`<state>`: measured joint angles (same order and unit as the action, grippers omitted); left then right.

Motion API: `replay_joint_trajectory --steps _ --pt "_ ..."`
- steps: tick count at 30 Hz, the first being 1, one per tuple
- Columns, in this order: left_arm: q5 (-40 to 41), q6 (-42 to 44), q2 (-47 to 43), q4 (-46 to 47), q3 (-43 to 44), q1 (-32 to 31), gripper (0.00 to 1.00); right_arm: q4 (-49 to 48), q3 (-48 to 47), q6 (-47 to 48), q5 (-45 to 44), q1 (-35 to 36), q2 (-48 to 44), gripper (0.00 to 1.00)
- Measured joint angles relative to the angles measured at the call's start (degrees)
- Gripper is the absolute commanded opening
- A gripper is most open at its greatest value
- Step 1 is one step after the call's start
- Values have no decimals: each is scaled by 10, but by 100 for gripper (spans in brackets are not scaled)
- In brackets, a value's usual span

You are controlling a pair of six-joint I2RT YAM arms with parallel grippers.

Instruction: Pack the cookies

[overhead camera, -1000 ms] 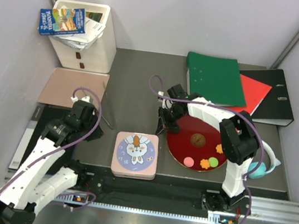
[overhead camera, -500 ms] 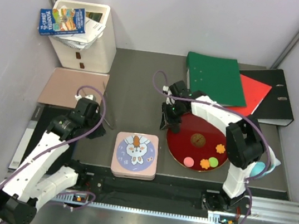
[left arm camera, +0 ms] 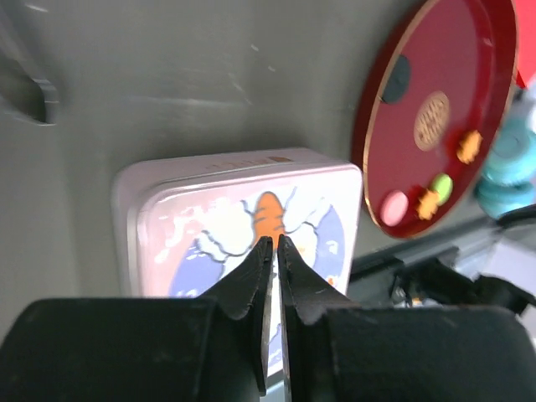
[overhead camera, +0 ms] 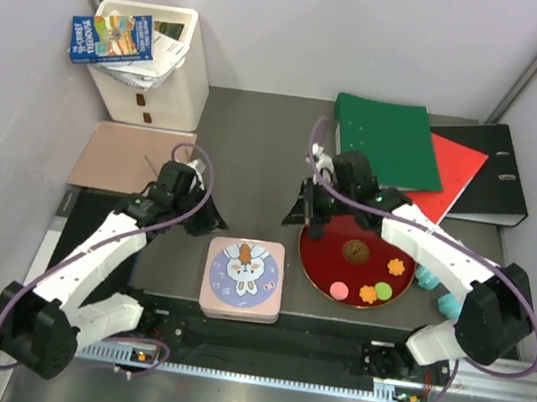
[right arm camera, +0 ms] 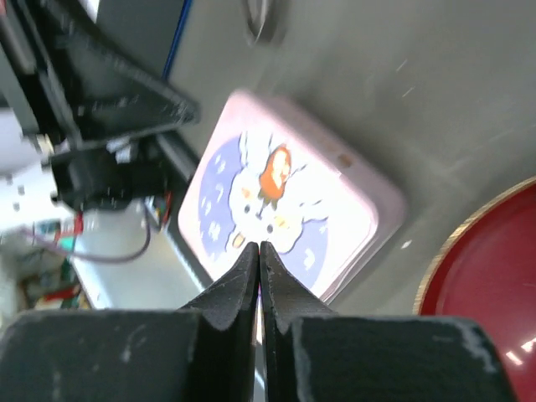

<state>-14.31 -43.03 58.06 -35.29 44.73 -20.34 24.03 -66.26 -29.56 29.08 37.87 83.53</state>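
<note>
Several cookies lie on a red plate (overhead camera: 324, 270): an orange flower (overhead camera: 397, 268), a pink one (overhead camera: 339, 290), another orange one (overhead camera: 368, 294) and a green one (overhead camera: 383, 291). The left wrist view also shows a black round (left arm camera: 400, 74) on the plate (left arm camera: 494, 50). A closed pink tin (overhead camera: 244, 278) with a rabbit lid sits left of the plate. My left gripper (overhead camera: 207, 220) is shut and empty, just up-left of the tin (left arm camera: 243, 218). My right gripper (overhead camera: 308, 217) is shut and empty over the plate's left edge, facing the tin (right arm camera: 285, 201).
A white bin (overhead camera: 160, 84) with booklets stands at the back left, with a pinkish board (overhead camera: 132, 155) in front of it. A green folder (overhead camera: 389, 138), a red folder (overhead camera: 461, 164) and a black binder (overhead camera: 500, 175) lie at the back right. Turquoise headphones (overhead camera: 450, 304) lie right of the plate.
My left gripper has moved right, up to the tin's upper-left corner. My right arm's elbow has swung out to the right, while its gripper stayed by the plate's left edge.
</note>
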Motion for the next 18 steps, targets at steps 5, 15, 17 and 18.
replay_joint_trajectory --steps 5,15,17,18 --pt "-75 -19 25 69 -47 -6 6 -27 81 -8 59 34 -3 0" --pt "-140 -24 31 84 -85 -7 4 -50 115 -11 87 60 -2 0" --pt "-146 -23 31 82 -89 -7 4 -55 115 -11 89 66 1 0" --pt "-150 -23 31 81 -92 -7 4 -57 115 -11 90 69 4 0"
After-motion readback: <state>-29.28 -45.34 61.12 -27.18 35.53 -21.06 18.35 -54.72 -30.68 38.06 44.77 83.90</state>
